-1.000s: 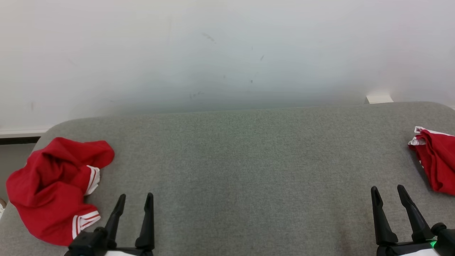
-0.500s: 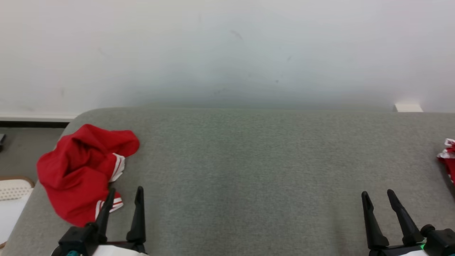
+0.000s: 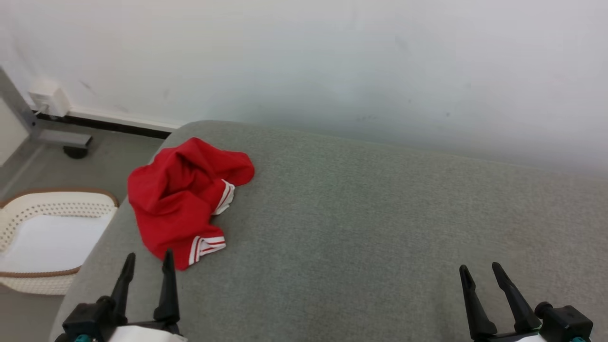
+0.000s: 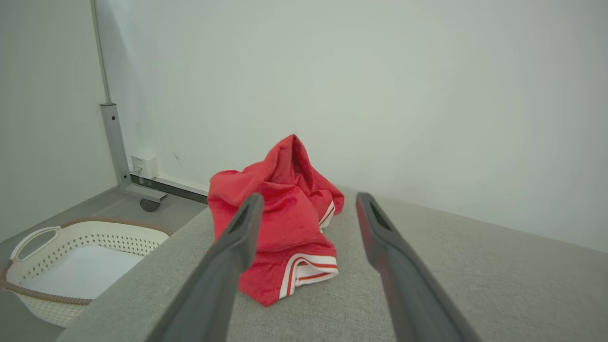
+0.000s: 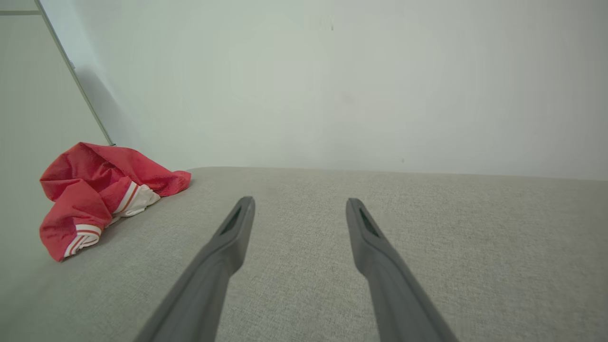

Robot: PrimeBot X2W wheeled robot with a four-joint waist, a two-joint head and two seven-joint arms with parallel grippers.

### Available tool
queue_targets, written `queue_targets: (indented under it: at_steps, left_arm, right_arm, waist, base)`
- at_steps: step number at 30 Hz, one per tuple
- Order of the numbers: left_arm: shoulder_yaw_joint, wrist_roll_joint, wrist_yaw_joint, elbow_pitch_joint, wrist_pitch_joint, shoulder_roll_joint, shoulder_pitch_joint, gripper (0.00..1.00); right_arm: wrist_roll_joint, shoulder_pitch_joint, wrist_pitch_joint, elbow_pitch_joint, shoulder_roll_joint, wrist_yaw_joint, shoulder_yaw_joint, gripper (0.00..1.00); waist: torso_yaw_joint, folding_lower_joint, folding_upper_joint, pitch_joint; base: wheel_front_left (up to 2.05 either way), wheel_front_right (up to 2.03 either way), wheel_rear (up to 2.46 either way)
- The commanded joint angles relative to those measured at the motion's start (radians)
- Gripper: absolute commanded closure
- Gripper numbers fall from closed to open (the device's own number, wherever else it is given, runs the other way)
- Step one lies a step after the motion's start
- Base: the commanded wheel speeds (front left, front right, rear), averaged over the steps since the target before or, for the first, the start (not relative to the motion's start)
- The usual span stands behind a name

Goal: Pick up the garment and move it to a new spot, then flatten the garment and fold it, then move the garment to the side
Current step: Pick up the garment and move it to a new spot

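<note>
Left end effector and right end effector spread, empty; garment lies bunched near tabletop edge, so a shallow pinch could push it off toward the basket.

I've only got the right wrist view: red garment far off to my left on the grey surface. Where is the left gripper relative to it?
Observer: The left gripper is open, well above the surface, short of the red garment; nothing is gripped.
Operator: What's beyond that end of the surface?
Observer: A white perforated basket on the floor, beside the grey surface.
Operator: Does the garment overhang that side?
Observer: It reaches the rounded edge; whether it overhangs I can't tell.
</note>
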Motion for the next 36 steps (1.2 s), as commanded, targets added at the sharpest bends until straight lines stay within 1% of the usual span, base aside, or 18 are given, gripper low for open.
queue_targets:
  at_steps: [1,5,9,16,21,24,27,32,36]
  left_arm:
    - [0.007,-0.002,0.003,0.0,0.0,0.003,0.008,0.0]
    - [0.015,-0.005,0.004,0.004,0.0,0.003,0.012,0.0]
    - [0.013,-0.005,0.0,0.006,0.0,0.003,0.006,0.0]
    - [0.023,-0.003,-0.001,0.007,0.0,0.003,-0.006,0.0]
    - [0.018,0.005,-0.004,0.024,0.0,0.006,-0.069,0.0]
    - [0.016,-0.011,-0.013,0.072,0.029,0.035,-0.155,0.0]
    - [0.018,-0.022,-0.02,0.111,0.104,0.078,-0.253,0.0]
    - [0.053,-0.075,-0.026,0.183,0.233,0.152,-0.402,0.0]
    - [0.078,-0.117,-0.033,0.267,0.331,0.216,-0.491,0.0]
  right_arm:
    - [0.001,-0.002,-0.002,0.0,0.002,0.0,-0.001,0.0]
    - [-0.005,0.004,-0.002,-0.012,0.009,0.0,-0.008,0.0]
    - [-0.011,0.0,-0.001,-0.02,0.011,0.0,-0.01,0.0]
    - [-0.014,-0.006,-0.001,-0.027,0.016,0.0,0.001,0.0]
    - [-0.017,-0.019,-0.001,-0.048,0.005,0.0,0.009,0.0]
    - [-0.023,-0.035,-0.001,-0.061,-0.002,0.0,0.01,0.0]
    - [-0.027,-0.052,-0.001,-0.078,-0.007,0.0,0.009,0.0]
    - [-0.035,-0.087,-0.001,-0.102,-0.003,0.0,0.017,0.0]
    - [-0.038,-0.115,-0.001,-0.119,0.004,0.0,0.031,0.0]
  waist:
    - [0.03,0.0,0.0,0.003]
    - [0.065,0.0,0.0,0.005]
    - [0.086,0.0,0.0,0.006]
    - [0.088,0.0,0.0,0.01]
    - [0.077,0.0,0.0,0.031]
    - [0.064,0.0,0.0,0.051]
    - [0.036,0.0,0.0,0.08]
    - [-0.04,0.0,0.0,0.147]
    - [-0.112,0.0,0.0,0.2]
  base:
    - [0.0,0.0,0.0]
    - [0.0,0.0,0.0]
    - [0.0,0.0,0.0]
    - [0.0,0.0,0.0]
    - [0.0,0.0,0.0]
    - [0.0,0.0,0.0]
    - [0.0,0.0,0.0]
    - [0.0,0.0,0.0]
    - [0.0,0.0,0.0]
